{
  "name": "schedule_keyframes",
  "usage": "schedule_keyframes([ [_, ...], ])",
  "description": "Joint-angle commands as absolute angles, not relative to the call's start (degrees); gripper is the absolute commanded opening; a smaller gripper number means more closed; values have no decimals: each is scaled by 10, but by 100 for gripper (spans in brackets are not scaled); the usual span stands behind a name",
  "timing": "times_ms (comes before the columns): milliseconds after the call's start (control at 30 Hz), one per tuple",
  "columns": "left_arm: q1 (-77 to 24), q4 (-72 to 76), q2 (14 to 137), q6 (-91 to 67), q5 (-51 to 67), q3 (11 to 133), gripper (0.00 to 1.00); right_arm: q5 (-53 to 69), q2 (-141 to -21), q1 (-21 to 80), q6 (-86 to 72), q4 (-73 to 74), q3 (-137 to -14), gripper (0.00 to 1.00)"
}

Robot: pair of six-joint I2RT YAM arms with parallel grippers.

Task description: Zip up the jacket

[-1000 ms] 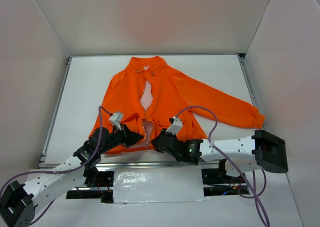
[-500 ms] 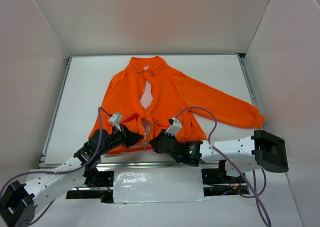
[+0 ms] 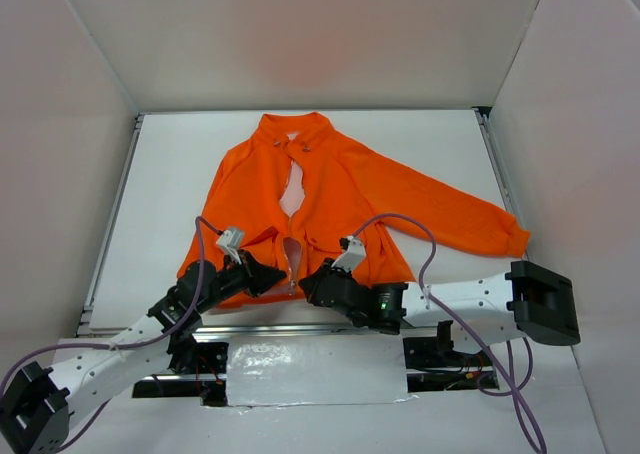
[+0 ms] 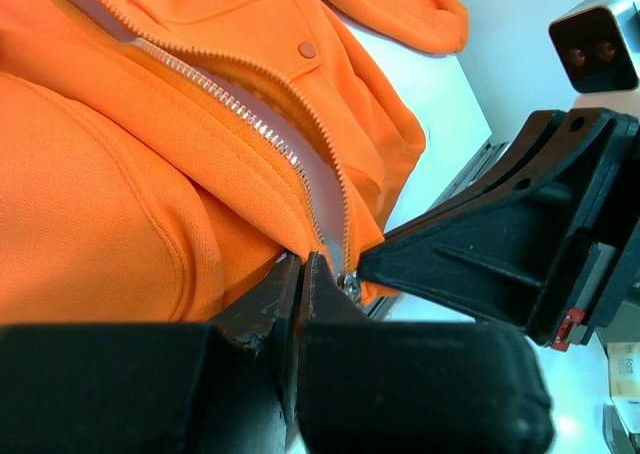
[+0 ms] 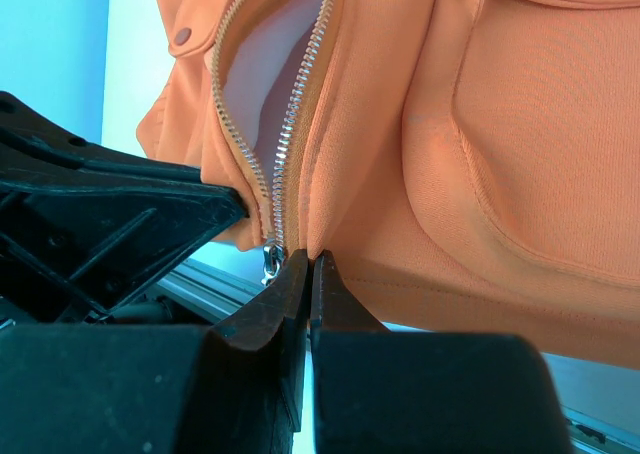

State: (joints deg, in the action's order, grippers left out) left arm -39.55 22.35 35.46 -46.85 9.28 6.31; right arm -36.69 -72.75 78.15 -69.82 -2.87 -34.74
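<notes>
Both pairs of jaws are pressed together on the bottom hem of the jacket [image 3: 330,189]. The left gripper [image 4: 300,264] pinches the fabric on one side of the opening and the right gripper [image 5: 310,259] pinches the other side, their tips close together. The white table [image 3: 170,174] carries the orange jacket spread flat, with its collar toward the far edge, its hem at the near edge and one sleeve stretched out to the right. Its silver zipper [image 4: 250,114] stands apart, with pale lining [image 5: 275,79] showing between the tooth rows. The slider [image 5: 270,262] hangs at the very bottom, just beside the fingertips. A small snap [image 4: 308,49] marks a pocket flap.
</notes>
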Motion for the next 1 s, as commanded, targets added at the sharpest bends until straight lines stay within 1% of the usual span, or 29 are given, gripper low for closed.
schedule_keyframes([
  [0, -399, 272, 341, -474, 96, 58, 0, -395, -705, 789, -706, -59, -338, 0],
  [967, -400, 294, 345, -486, 101, 46, 0, -388, -704, 790, -686, -91, -335, 0],
])
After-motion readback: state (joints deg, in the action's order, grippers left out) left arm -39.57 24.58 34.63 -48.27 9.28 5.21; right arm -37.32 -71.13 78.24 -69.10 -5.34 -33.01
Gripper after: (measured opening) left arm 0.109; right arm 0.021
